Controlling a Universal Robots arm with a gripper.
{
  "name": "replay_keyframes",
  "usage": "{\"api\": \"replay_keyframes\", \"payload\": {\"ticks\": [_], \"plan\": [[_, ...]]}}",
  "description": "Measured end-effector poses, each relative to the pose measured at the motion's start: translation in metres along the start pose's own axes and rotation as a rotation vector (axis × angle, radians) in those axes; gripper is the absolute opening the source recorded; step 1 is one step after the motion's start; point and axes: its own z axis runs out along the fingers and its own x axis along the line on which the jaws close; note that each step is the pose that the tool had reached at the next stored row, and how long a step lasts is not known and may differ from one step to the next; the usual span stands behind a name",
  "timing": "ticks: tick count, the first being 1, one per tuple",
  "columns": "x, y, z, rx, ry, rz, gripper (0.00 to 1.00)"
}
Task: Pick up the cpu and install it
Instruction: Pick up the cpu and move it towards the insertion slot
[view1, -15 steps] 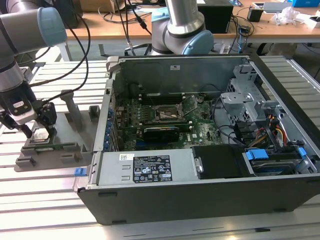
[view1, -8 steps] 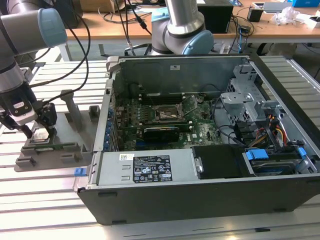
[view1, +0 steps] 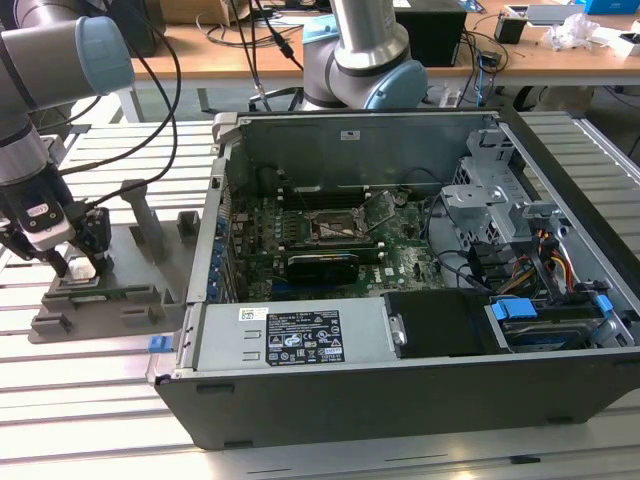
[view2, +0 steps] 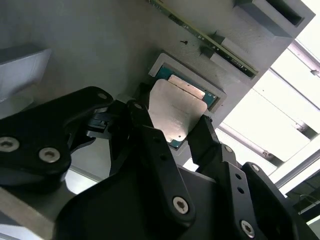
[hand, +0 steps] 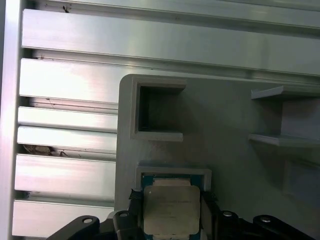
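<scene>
Flat square cpu (hand: 171, 210), dull silver lid over a green rim, sits in a grey tray's (view1: 130, 300) recess. The gripper (view1: 82, 268) straddles it; it is clamped.

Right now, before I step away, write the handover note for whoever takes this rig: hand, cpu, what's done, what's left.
Hand: down at the cpu; it is closed on it.
Cpu: lies flat in its recess in the grey tray, outside the computer case, on the exterior view's left.
Done: the hand is at the cpu.
Left: the cpu is not lifted out and not in the motherboard socket.
</scene>
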Motion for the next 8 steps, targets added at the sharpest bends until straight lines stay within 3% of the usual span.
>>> {"api": "replay_keyframes", "payload": {"ticks": [8], "plan": [[0.0000,0.0000,0.0002,-0.0001,0.0000,0.000,0.55]]}}
